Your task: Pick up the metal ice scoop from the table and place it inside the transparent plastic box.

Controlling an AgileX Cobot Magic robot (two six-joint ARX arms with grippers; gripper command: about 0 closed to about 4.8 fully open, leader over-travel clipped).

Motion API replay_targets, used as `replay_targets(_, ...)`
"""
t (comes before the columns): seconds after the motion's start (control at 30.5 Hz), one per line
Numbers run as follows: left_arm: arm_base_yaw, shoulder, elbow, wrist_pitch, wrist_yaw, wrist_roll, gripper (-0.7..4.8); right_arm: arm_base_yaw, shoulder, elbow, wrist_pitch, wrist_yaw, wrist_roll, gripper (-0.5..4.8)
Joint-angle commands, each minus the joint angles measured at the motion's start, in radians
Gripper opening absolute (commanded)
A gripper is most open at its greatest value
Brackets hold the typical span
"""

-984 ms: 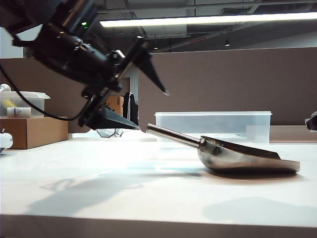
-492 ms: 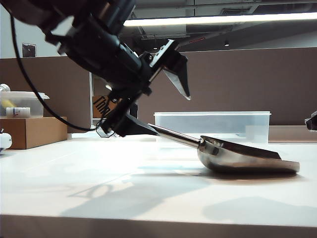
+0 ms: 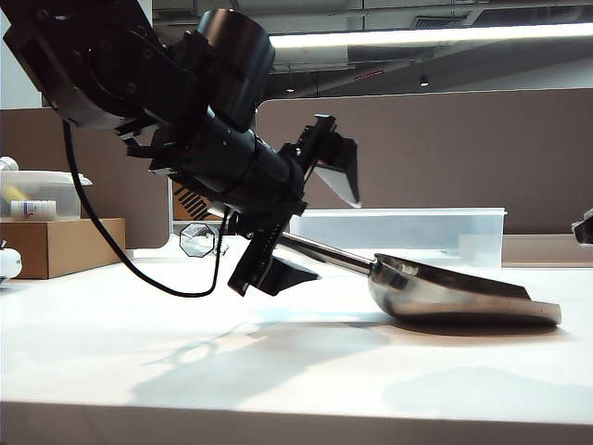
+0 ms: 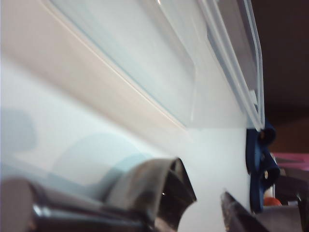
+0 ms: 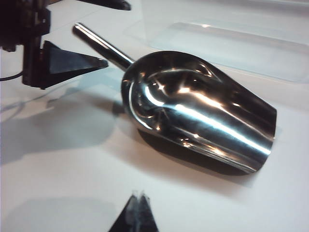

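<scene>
The metal ice scoop (image 3: 454,292) lies on the white table (image 3: 139,371), its handle (image 3: 324,252) slanting up toward the left. My left gripper (image 3: 313,222) is open, one finger above the handle and one below, so the handle runs between them ungripped. The right wrist view shows the scoop (image 5: 193,111) with the left gripper's fingers (image 5: 72,63) beside its handle. In the left wrist view the scoop (image 4: 159,193) is blurred and close. The transparent plastic box (image 3: 398,232) stands behind the scoop. My right gripper (image 5: 139,200) is shut and empty, short of the scoop; only its edge (image 3: 584,227) shows at the far right.
A cardboard box (image 3: 60,246) carrying a small clear lidded tub (image 3: 42,195) stands at the far left. A small black-and-white faceted object (image 3: 199,239) sits behind the left arm. A blue clamp (image 4: 260,164) shows past the clear box's end.
My left arm has swung right and down and its wrist has rolled; the open fingers now straddle the scoop's handle. The scoop and the right gripper have not moved.
</scene>
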Motion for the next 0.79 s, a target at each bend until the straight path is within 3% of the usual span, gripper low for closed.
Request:
replay_targets(0.03, 0.005, 0.012, 0.001, 0.008, -0.018, -0.005, 4.79, -0.016, 0.0, 0.001, 0.017, 0.0, -0.002, -0.01)
replay_targets(0.2, 0.004, 0.06, 0.001, 0.082, -0.029, -0.047, 4.74, -0.02, 0.0, 0.001, 0.017, 0.0, -0.002, -0.01)
replay_targets(0.33, 0.004, 0.07, 0.001, 0.103, -0.032, -0.044, 3.12, -0.02, 0.0, 0.001, 0.017, 0.0, -0.002, -0.01)
replay_targets(0.49, 0.004, 0.07, 0.001, 0.122, -0.042, -0.045, 3.01, -0.019, 0.0, 0.001, 0.017, 0.0, -0.002, -0.01)
replay_targets(0.59, 0.004, 0.07, 0.001, 0.126, -0.055, -0.045, 1.45, -0.019, 0.0, 0.001, 0.017, 0.0, -0.002, -0.01)
replay_targets(0.72, 0.004, 0.07, 0.001, 0.125, -0.055, -0.043, 1.4, -0.019, -0.001, 0.001, 0.017, 0.0, -0.002, -0.01)
replay_targets(0.79, 0.004, 0.07, 0.001, 0.125, -0.055, -0.043, 0.8, -0.019, -0.001, 0.001, 0.017, 0.0, -0.002, -0.01)
